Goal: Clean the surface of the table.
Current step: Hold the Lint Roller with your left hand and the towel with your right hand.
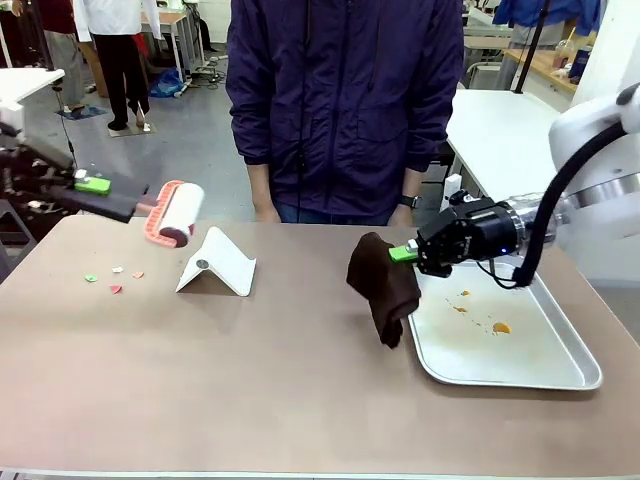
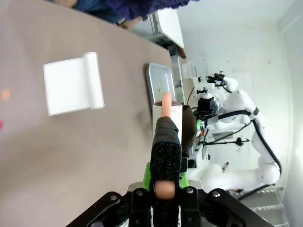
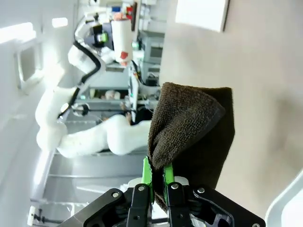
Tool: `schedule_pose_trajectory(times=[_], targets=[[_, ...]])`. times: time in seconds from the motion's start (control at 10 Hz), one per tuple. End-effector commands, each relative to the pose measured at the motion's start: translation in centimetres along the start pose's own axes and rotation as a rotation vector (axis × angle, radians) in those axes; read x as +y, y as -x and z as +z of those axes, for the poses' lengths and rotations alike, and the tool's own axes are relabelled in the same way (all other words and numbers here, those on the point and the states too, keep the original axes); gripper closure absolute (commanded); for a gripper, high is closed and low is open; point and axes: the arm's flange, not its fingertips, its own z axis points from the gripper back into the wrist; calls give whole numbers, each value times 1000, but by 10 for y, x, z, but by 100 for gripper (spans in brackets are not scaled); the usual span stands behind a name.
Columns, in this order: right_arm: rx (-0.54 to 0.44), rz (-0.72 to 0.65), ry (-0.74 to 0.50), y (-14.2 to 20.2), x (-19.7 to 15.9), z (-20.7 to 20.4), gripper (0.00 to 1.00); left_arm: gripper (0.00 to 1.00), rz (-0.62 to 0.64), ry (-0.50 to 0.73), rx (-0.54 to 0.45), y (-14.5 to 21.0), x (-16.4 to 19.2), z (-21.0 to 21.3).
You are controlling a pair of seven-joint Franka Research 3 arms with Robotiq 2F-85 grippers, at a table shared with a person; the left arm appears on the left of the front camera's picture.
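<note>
Across the front view, the brown desk (image 1: 300,400) spreads wide, with a person (image 1: 345,100) standing at its far edge. At its left end, the left tool (image 1: 95,187) is pressed together on the handle of a lint roller (image 1: 178,213), which is held above the desk. Below it a few small coloured scraps (image 1: 112,278) lie on the top. Just right of them a folded white stand (image 1: 218,262) sits between the scraps and the middle of the desk. On the right, the right tool (image 1: 408,253) pinches a dark brown cloth (image 1: 385,285) that hangs beside the left rim of a silver tray (image 1: 520,375). Whether the cloth's lower end touches the desk I cannot tell. Orange stains (image 1: 500,327) mark the tray's floor.
</note>
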Motion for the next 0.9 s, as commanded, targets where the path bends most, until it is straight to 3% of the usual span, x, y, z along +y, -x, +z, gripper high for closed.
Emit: schedule_pose_trajectory(times=[0.0, 0.2, 0.4, 0.6, 0.8], targets=[[-15, 29, 110, 44, 22, 9, 100, 100, -69, 82, 40, 29, 18, 34], [-150, 75, 165, 102, 33, 47, 100, 100, -104, 164, -50, 64, 33, 75], [-356, 49, 159, 146, 31, 89, 100, 100, -109, 172, -71, 84, 47, 100], [-496, 23, 109, 182, 20, 129, 100, 100, -52, 119, -43, 89, 61, 112], [-577, 41, 93, 213, 5, 166, 100, 100, 38, 139, -90, 87, 77, 123]])
